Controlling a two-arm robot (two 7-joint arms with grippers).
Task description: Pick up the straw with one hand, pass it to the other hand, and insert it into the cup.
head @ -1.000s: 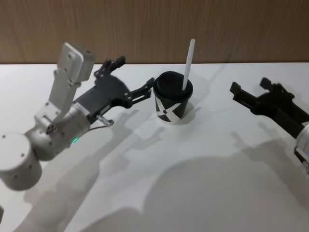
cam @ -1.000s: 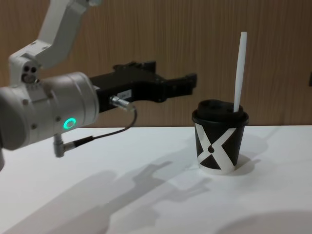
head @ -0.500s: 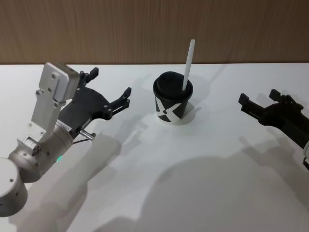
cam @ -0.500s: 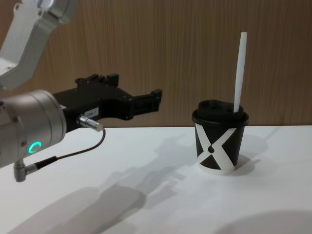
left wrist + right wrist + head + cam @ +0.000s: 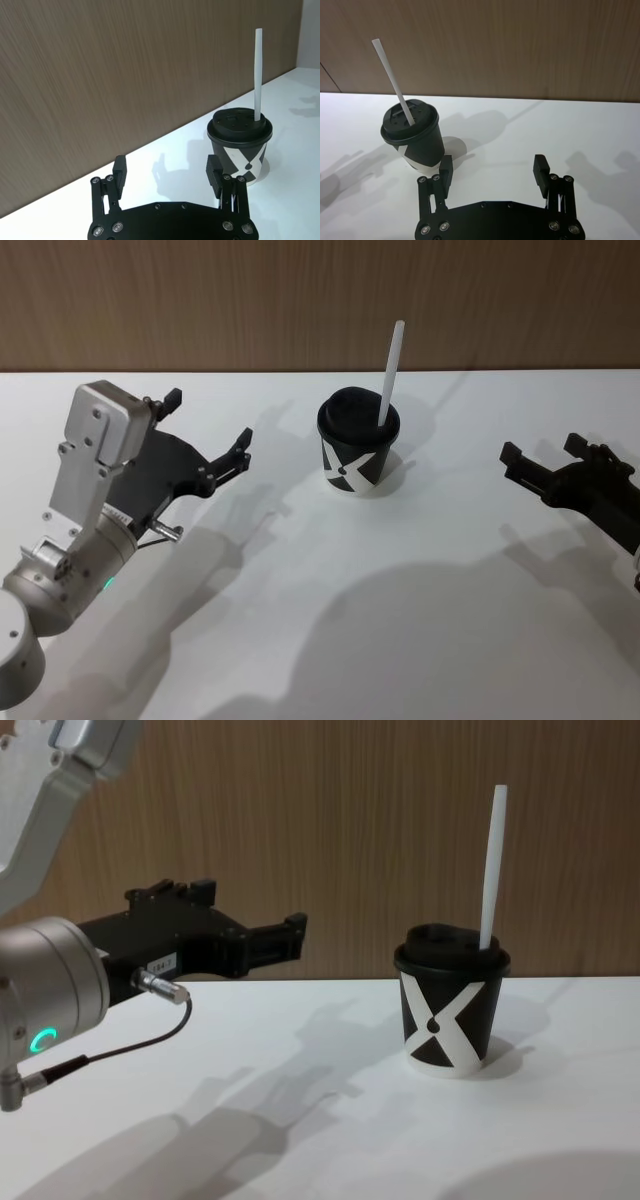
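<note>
Already the straw (image 5: 389, 373) stands in the cup (image 5: 358, 443), poked through its lid, so the job looks finished. Left claw (image 5: 205, 435) hangs spread and empty nearby; right claw (image 5: 548, 460), likewise spread, sits well apart.

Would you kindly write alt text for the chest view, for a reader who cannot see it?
A white straw stands in a black lidded cup on a white table. To the cup's left, the left gripper hangs open above the table, apart from the cup.
</note>
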